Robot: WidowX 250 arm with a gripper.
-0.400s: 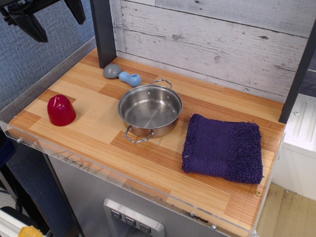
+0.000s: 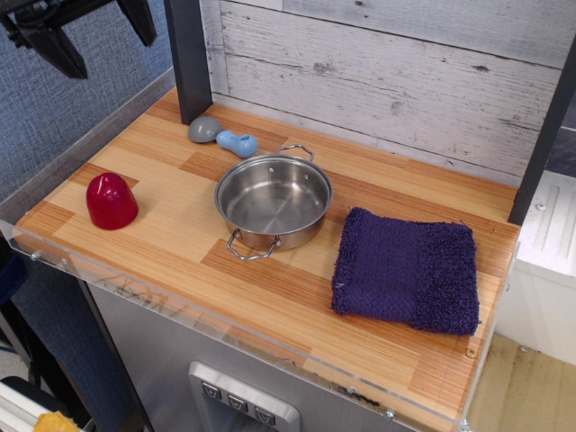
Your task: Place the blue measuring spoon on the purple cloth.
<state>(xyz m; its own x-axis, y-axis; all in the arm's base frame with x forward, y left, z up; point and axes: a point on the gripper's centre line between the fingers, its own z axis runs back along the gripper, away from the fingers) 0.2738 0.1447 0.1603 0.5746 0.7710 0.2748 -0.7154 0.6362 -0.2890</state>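
The blue measuring spoon (image 2: 225, 137) lies on the wooden counter at the back left, its grey bowl end toward the left and its light-blue handle toward the pot. The purple cloth (image 2: 407, 270) lies flat at the right front, its fuzzier band along the right side. My gripper (image 2: 99, 36) is high at the top left corner, well above and left of the spoon. Its two black fingers are spread apart with nothing between them.
A steel pot (image 2: 274, 200) with two loop handles stands mid-counter between spoon and cloth. A red dome-shaped object (image 2: 111, 200) sits at the left front. A dark post (image 2: 187, 58) stands behind the spoon. A plank wall (image 2: 387, 72) backs the counter.
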